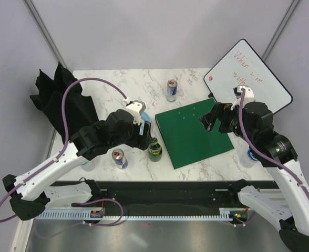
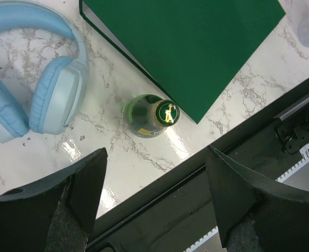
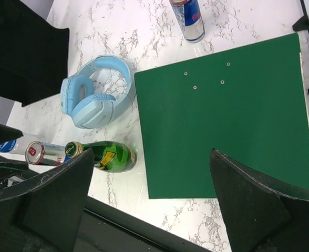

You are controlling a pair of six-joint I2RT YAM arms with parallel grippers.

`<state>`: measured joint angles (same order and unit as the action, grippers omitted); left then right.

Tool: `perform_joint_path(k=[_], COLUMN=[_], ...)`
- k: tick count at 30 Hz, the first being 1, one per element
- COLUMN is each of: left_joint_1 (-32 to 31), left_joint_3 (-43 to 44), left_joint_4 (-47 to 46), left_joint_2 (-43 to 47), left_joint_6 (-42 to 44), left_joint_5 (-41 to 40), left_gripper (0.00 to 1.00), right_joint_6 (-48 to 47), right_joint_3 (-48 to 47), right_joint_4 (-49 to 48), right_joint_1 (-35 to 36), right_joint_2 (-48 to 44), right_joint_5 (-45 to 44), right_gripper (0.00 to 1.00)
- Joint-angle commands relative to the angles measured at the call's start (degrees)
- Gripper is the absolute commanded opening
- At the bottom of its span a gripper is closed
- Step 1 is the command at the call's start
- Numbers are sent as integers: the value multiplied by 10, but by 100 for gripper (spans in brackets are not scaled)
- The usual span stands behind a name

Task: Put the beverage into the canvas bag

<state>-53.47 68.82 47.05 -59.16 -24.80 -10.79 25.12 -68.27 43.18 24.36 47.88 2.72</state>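
A green glass bottle [image 1: 155, 148] with a green and gold cap stands upright near the table's front edge, by the green folder's corner. It also shows in the left wrist view [image 2: 152, 115] and the right wrist view [image 3: 104, 156]. One silver-blue can [image 1: 120, 158] stands to its left, another [image 1: 171, 90] at the back. The black canvas bag [image 1: 60, 102] lies slumped at the table's left edge. My left gripper [image 1: 144, 134] is open and empty, just above and beside the bottle [image 2: 155, 157]. My right gripper [image 1: 207, 122] is open and empty over the folder [image 3: 152, 155].
A green folder [image 1: 194, 131] lies flat mid-table. Light blue headphones [image 2: 44, 89] lie beside the bottle, mostly under my left arm in the top view. A whiteboard [image 1: 249, 79] leans at the back right. The black front rail [image 2: 207, 189] runs just past the bottle.
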Motion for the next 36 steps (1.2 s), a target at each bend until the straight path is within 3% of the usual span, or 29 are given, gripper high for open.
perform_joint_path(k=[1, 27, 36], left_joint_1=[-8, -29, -30], left_joint_3=[35, 69, 79], left_joint_4=[-1, 10, 38], left_joint_2=[-26, -218, -243], left_joint_6=[26, 41, 33], left_joint_5=[26, -16, -28], left_gripper=[80, 63, 46], right_joint_6=[-25, -35, -42], right_joint_3=[8, 43, 41], right_joint_4=[-23, -29, -31], right_joint_1=[-2, -1, -1], right_joint_2=[-5, 7, 12], right_joint_5=[-6, -47, -48], right_gripper=[98, 98, 98])
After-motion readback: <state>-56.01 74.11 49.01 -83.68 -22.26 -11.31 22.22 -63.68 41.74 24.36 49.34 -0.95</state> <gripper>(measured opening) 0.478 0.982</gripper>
